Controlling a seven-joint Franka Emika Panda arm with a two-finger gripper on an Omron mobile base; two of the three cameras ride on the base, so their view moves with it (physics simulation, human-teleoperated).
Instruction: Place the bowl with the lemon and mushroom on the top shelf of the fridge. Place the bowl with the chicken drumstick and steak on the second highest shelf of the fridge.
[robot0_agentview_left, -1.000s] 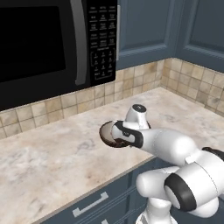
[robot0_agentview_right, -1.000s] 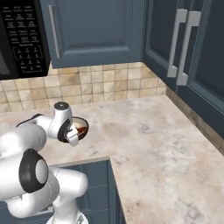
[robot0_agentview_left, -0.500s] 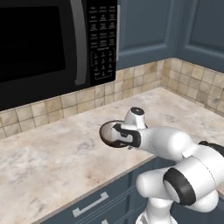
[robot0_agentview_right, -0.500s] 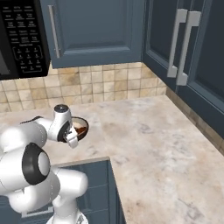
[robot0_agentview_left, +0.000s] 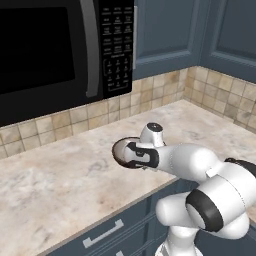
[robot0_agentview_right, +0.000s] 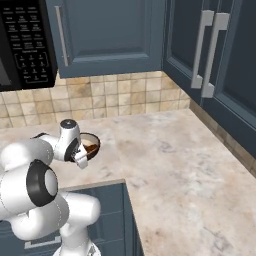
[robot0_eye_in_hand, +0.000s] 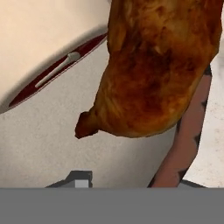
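Golden-brown and crackled, the roast chicken drumstick (robot0_eye_in_hand: 153, 70) has a glossy, uneven skin tapering to a dark knob. Beside it lies a dark red steak (robot0_eye_in_hand: 188, 140) with a pale bone, a flat slab against the pale, smooth inside of a bowl (robot0_eye_in_hand: 57, 131); the bowl's reddish-brown rim curves along the right in the hand view. From the right base view this bowl (robot0_agentview_right: 91, 145) is small, round and dark brown, sitting on a beige, marbled stone-look counter (robot0_agentview_right: 165, 160) below a tiled backsplash (robot0_agentview_right: 115, 97) and a black microwave (robot0_agentview_left: 55, 50).

White and rounded, the arm (robot0_agentview_left: 195, 165) folds low over the counter's front edge, its wrist bent so the gripper (robot0_agentview_right: 82, 152) points down at the bowl (robot0_agentview_left: 121, 150). Its dark fingertips (robot0_eye_in_hand: 78, 178) reach the bowl's inside, but whether they clamp anything I cannot tell.
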